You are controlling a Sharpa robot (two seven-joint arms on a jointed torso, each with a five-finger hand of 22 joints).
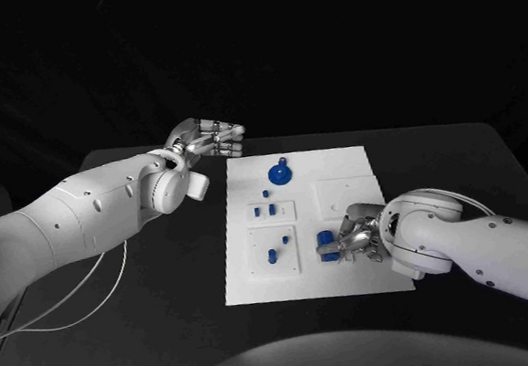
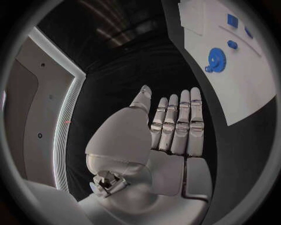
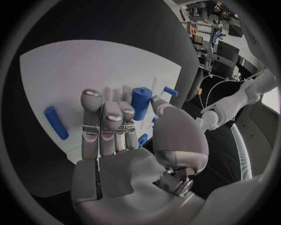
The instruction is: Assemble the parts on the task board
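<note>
The white task board (image 1: 344, 181) lies in the middle of the black table. A blue gear (image 1: 280, 173) sits at its far end, and small blue pegs (image 1: 265, 209) stand in the raised blocks on its left half. My right hand (image 1: 362, 238) rests over the board's near right part. Its thumb and fingers pinch an upright blue cylinder (image 3: 140, 103). A longer blue peg (image 3: 55, 123) lies flat on the board (image 3: 88, 65) beside the right hand (image 3: 117, 136). My left hand (image 1: 209, 141) hovers past the board's far left corner, and in the left wrist view the left hand (image 2: 170, 131) is bare, fingers straight.
From the left wrist, the board (image 2: 246, 89) carries the gear (image 2: 218, 58) and a small blue knob (image 2: 232, 44). Another blue peg (image 1: 271, 256) stands in the near left block. Black tabletop (image 1: 159, 290) surrounds the board on all sides.
</note>
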